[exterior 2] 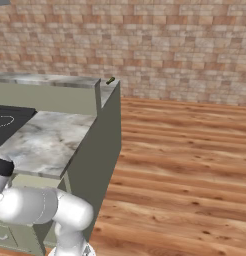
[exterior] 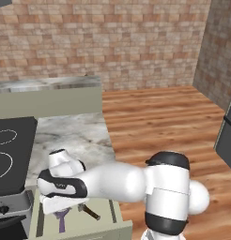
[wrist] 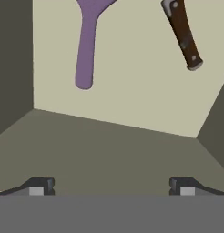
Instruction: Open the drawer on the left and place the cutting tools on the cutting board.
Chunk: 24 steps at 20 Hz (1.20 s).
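Note:
The sage-green drawer (exterior: 118, 220) stands pulled out at the lower left, below the counter edge. Two cutting tools lie on its pale floor (wrist: 132, 68): a purple tool (exterior: 61, 220) (wrist: 85, 45) and a dark brown-handled knife (exterior: 90, 212) (wrist: 183, 34). My gripper (exterior: 65, 207) (wrist: 111, 186) hangs over the drawer, pointing down into it. It is open, with its fingertips (wrist: 41, 185) wide apart above the drawer's near wall and nothing between them. Both tools lie ahead of the fingers, untouched. The cutting board is out of view.
A black stovetop (exterior: 9, 150) sits left of the marble counter (exterior: 75, 136) (exterior 2: 45, 140). A raised ledge runs behind the counter, with a small green object (exterior 2: 110, 80) at its corner. Wooden floor spreads to the right, and a dark appliance (exterior: 227, 136) stands at the far right.

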### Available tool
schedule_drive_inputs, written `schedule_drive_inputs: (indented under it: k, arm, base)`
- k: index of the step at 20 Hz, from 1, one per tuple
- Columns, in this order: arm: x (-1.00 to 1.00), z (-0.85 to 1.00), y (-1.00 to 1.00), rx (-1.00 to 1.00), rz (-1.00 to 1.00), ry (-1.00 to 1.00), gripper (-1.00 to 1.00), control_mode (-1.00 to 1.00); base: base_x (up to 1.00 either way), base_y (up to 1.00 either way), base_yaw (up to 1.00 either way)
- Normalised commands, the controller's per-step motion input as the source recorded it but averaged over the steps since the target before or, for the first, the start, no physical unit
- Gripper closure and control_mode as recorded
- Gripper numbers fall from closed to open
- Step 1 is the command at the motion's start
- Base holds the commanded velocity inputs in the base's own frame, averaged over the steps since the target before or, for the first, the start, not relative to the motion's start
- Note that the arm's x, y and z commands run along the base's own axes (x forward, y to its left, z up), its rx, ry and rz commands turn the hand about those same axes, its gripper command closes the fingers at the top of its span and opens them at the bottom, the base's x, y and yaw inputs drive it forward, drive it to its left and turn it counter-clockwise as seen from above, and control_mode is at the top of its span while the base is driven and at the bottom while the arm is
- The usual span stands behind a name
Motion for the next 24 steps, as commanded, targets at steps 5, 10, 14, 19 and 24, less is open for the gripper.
schedule_drive_inputs:
  k: [5,10,14,19,24]
  arm:
    - [0.00,-0.12,0.00,0.09,0.07,-0.09,-1.00,-1.00]
    - [0.00,-0.16,0.00,0.08,0.04,-0.07,-1.00,-1.00]
    - [0.00,-0.18,0.00,0.06,0.03,-0.06,-1.00,-1.00]
    - [0.00,-0.17,0.00,0.07,0.01,-0.01,-1.00,-1.00]
    - [0.10,-0.12,0.00,0.06,0.00,0.00,-1.00,-1.00]
  base:
    - [0.00,0.00,0.00]
    - [0.00,0.00,0.00]
    - [0.00,0.00,0.00]
    - [0.00,0.00,0.00]
    - [0.00,0.00,0.00]
